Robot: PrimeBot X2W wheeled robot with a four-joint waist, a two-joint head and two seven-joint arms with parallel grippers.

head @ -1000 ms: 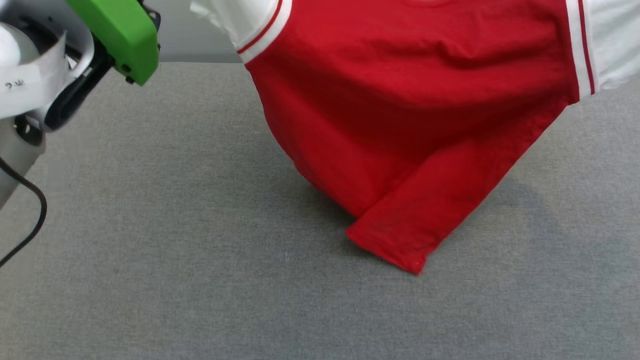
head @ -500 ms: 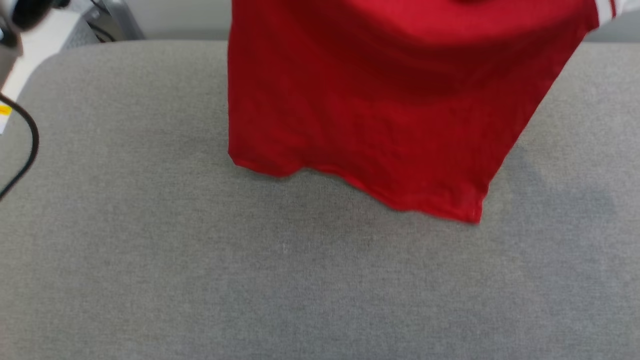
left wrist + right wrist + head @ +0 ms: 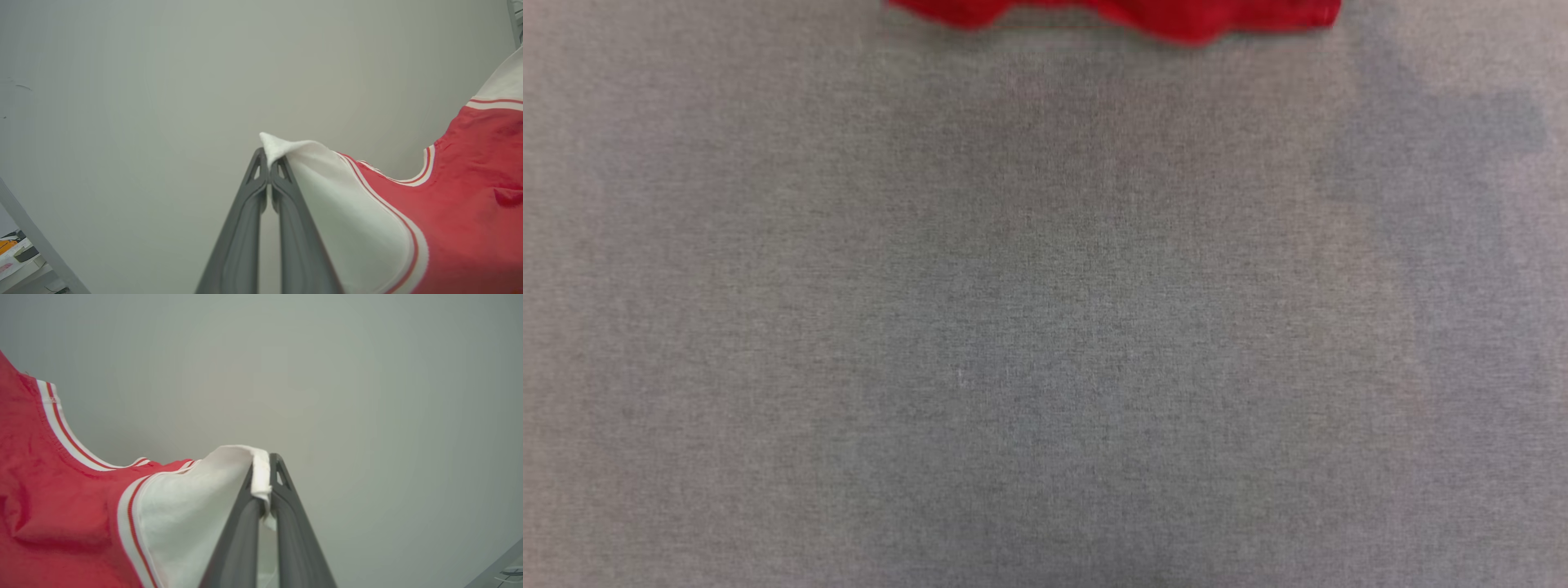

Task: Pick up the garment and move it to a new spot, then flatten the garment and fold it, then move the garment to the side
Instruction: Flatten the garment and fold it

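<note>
Head faces down, wrists close, all share garment (image 3: 1176,16)

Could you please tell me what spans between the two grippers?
The garment: the left gripper and right gripper each pinch a white sleeve, in the wrist views.

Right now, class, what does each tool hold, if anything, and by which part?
Both hold the garment: the left tool is shut on the tip of one white sleeve, the right tool on the edge of the other sleeve.
</note>
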